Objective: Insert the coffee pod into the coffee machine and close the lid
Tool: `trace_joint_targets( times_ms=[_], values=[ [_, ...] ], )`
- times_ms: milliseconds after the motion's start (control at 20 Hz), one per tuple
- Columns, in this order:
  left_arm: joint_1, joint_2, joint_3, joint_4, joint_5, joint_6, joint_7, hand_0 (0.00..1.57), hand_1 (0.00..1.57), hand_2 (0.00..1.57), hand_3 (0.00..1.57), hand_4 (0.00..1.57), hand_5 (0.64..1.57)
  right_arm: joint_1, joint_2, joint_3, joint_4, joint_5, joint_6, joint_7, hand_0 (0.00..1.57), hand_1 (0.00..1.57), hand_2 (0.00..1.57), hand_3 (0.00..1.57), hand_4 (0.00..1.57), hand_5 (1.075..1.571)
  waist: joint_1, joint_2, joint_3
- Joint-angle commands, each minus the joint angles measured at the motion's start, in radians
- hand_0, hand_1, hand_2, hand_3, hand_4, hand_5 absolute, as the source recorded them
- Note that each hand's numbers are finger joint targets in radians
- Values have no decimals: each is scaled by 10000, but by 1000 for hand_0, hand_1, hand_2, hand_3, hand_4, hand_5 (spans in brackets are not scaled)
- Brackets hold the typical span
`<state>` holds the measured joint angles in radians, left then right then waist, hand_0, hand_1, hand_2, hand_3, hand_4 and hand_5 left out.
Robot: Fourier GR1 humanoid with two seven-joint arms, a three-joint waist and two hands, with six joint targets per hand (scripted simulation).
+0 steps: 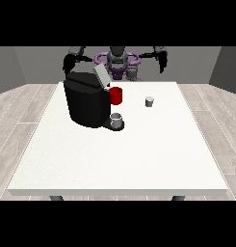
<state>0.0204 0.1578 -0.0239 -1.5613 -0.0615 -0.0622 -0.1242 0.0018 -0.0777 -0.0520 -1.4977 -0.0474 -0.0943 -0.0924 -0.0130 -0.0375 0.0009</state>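
No writing, label, brand or number can be read anywhere — not on the coffee machine [85,103], not on the table [119,159].

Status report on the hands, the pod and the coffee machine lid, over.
Both robot hands raised off the table, holding nothing. Coffee pod alone on table. Coffee machine lid up. Nothing blocks the pod.

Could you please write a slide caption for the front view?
Humanoid robot behind a white table, both hands raised; coffee machine lid open, coffee pod untouched on the table.
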Motion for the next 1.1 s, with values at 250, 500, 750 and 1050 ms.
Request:
trace_joint_targets(
  times_ms=[250, 500, 750, 1050],
  values=[
    [-2103, 1028, 1120, 1602, 160, -672, 1108, 0, 0, 0, 0, 0, 1571, -242, 366, 244, -99, 165, -115, -676, 0, 0, 0, 0, 177, 1571, -715, 816, -8],
    [-3219, 1767, 1583, 3144, -106, -927, 1033, 0, 0, 0, 0, 0, 1571, -825, 619, 550, -482, 337, -340, -440, 0, 0, 0, 0, 228, 1571, -1103, 1463, -10],
    [-3607, 1710, 1704, 4852, -474, -824, 713, 0, 0, 0, 0, 0, 1571, -890, 589, 585, -720, 196, -221, 7, 0, 0, 0, 0, 283, 1571, -1228, 1510, -12],
    [-3966, 1298, 1146, 5652, -1441, -245, 572, 0, 0, 0, 0, 0, 1571, -1001, 765, 474, 318, 287, -591, -462, 0, 0, 0, 0, 352, 1571, -991, 1697, -9]
  ],
)
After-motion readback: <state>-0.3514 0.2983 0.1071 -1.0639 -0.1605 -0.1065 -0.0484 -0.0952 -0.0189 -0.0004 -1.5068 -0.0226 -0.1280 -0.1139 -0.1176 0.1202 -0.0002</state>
